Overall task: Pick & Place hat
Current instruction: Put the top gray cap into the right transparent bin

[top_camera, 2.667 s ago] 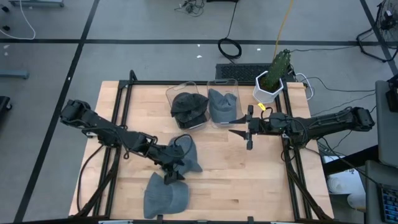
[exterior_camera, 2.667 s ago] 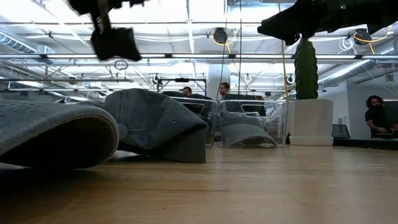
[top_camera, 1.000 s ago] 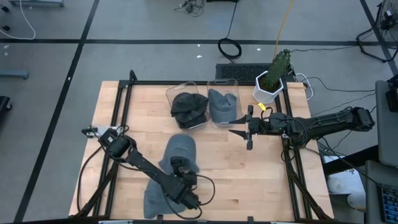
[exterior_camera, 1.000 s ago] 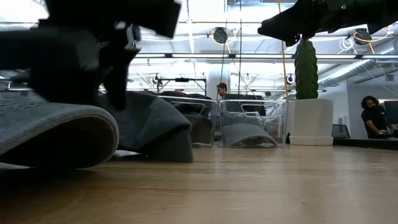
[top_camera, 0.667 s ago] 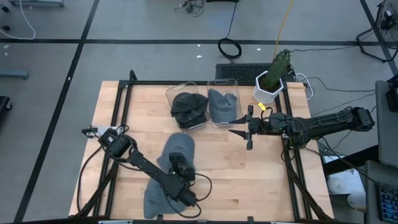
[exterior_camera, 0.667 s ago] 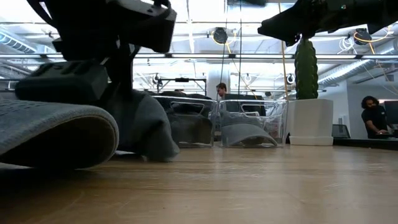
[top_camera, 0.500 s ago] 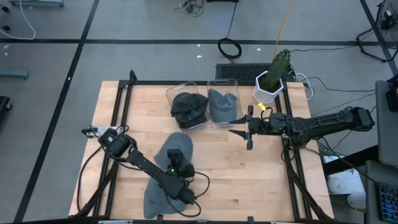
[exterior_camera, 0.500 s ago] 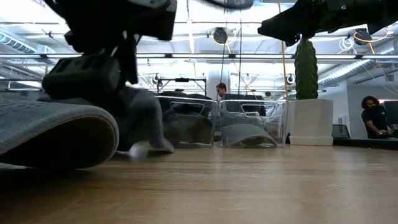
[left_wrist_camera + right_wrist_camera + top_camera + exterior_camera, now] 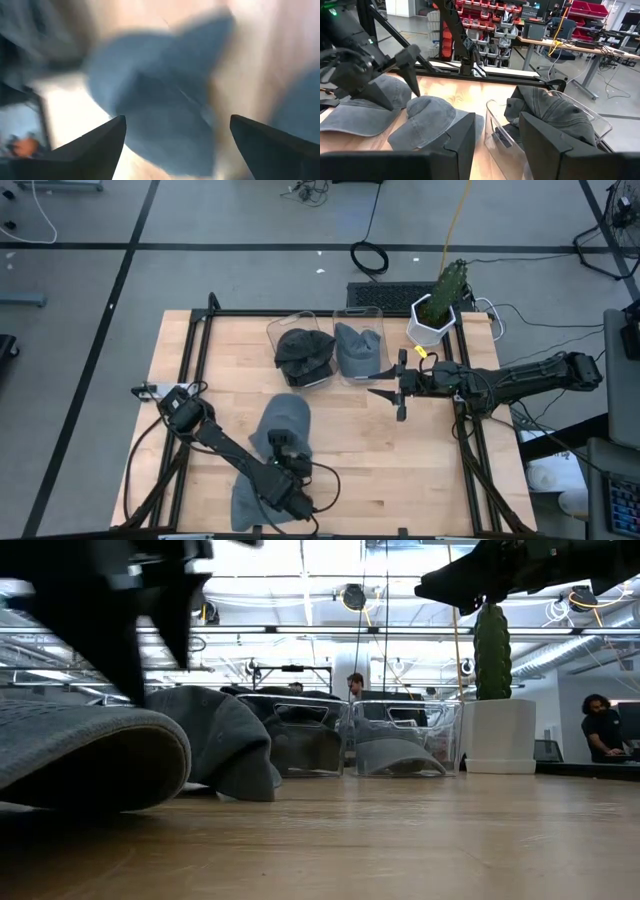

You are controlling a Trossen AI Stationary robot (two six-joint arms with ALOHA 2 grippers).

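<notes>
A grey-blue hat (image 9: 283, 415) lies crown up on the wooden table's middle, its rim on the wood (image 9: 225, 740). My left gripper (image 9: 283, 448) hangs open just above its near side, pointing steeply down. The left wrist view shows the hat (image 9: 165, 100) blurred below the spread fingers. A second grey hat (image 9: 250, 502) rests by the near edge (image 9: 80, 755). My right gripper (image 9: 383, 393) waits open and level at the right, above the table, with nothing between its fingers (image 9: 497, 122).
Two clear bins stand at the far middle. One (image 9: 272, 330) holds a dark hat (image 9: 303, 352), the other (image 9: 360, 312) a grey hat (image 9: 357, 348). A cactus in a white pot (image 9: 435, 315) stands at the far right. People show in the room beyond.
My left gripper has gone down onto the middle hat, and then risen off it, open throughout. The middle hat's right side was shoved toward the table's left and has settled there, more bunched.
</notes>
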